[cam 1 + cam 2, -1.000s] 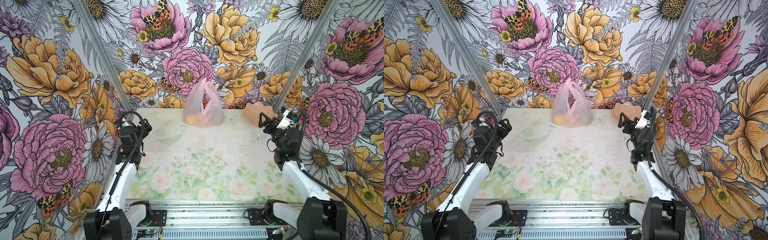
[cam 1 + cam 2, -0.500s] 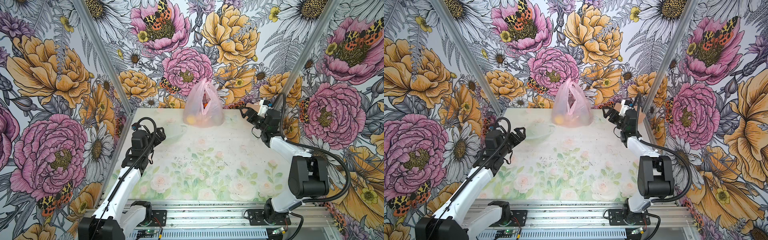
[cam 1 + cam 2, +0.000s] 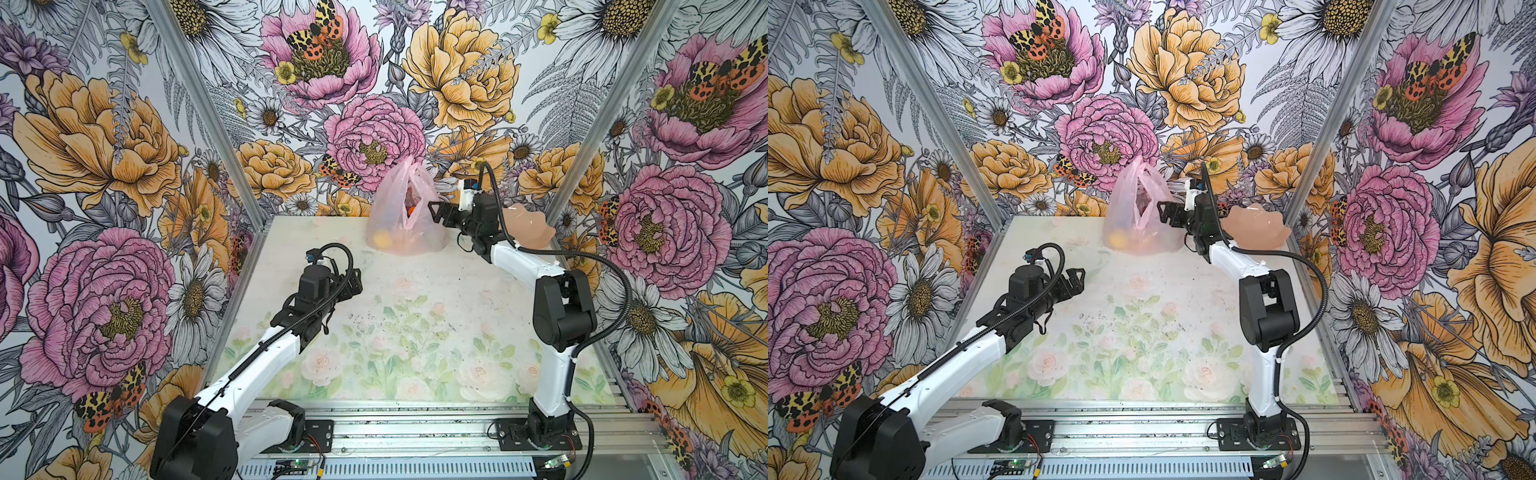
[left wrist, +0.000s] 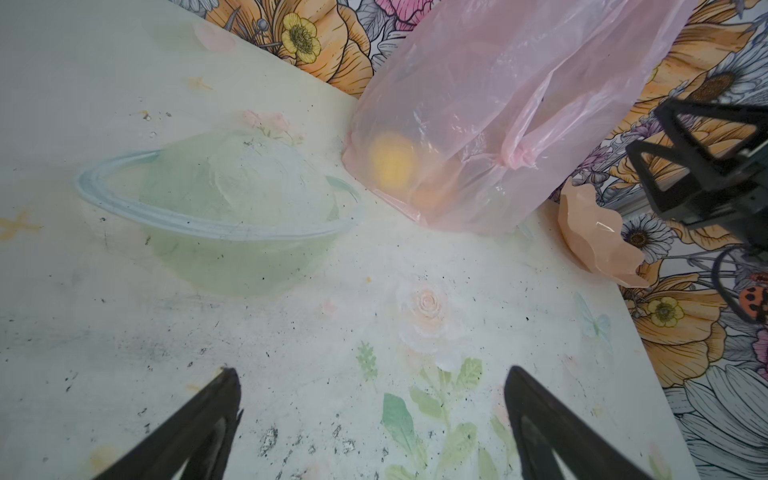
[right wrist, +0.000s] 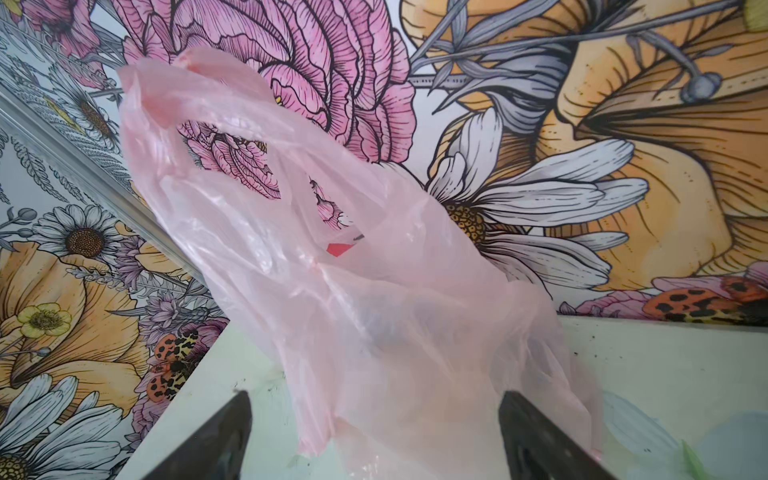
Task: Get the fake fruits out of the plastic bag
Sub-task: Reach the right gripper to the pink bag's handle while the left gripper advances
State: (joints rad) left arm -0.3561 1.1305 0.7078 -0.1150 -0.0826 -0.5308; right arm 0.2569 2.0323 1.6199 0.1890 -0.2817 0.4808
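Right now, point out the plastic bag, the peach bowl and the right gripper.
plastic bag (image 3: 411,239), in a top view, lower body.
peach bowl (image 3: 532,230), in a top view, outer wall.
right gripper (image 3: 433,212), in a top view, between fingertips.

Pale-pink plastic bag (image 5: 374,311) just beyond wide-apart fingers (image 5: 220,444)

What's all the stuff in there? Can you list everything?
plastic bag: one, see-through pink, standing at the table's back middle
fake fruits: count unclear, yellow and orange showing, inside the bag
petal-edged bowl: one, peach, back right corner
clear bowl: one, pale greenish, left of the bag
table: one, pale flower print
walls: three, big painted flowers
left claw: one, black, open, short of the bag
right claw: one, black, open, at the bag's right side
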